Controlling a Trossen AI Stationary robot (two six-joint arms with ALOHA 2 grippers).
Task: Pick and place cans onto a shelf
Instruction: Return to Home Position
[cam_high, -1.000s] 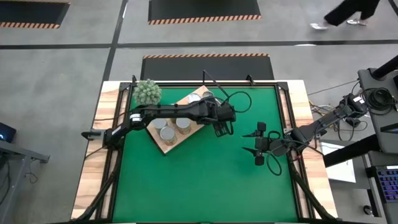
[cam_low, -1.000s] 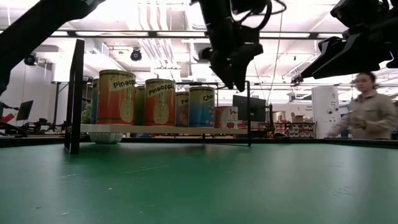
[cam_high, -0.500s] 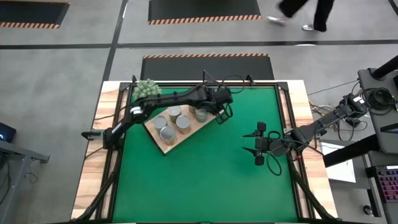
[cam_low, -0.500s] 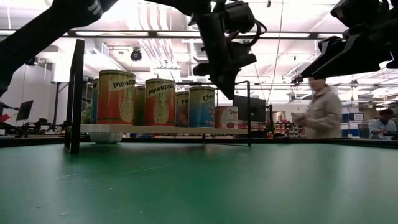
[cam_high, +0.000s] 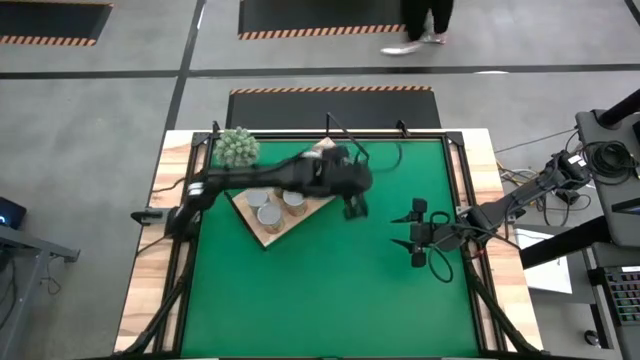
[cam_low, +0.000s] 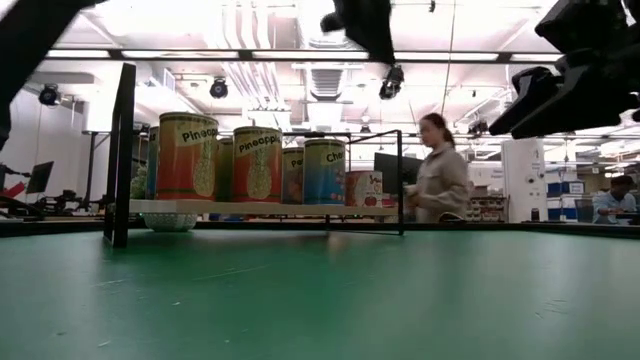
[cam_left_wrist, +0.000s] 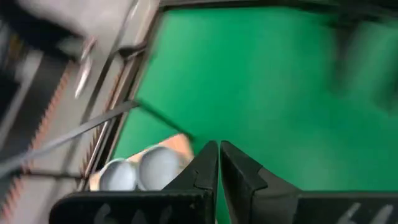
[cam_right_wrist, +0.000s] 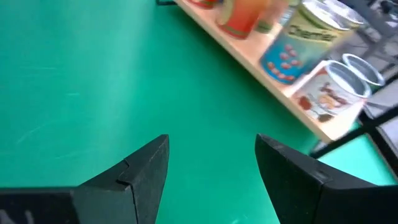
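Overhead camera looks straight down, low one level across the table (cam_low: 400, 290); both catch the shelf (cam_high: 268, 237)

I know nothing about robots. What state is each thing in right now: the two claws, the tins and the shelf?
cans: upright on the shelf, none gripped.
shelf: loaded, standing on the green mat.
left gripper: shut, empty, raised near the shelf's end.
right gripper: open, empty, hanging over the green mat.
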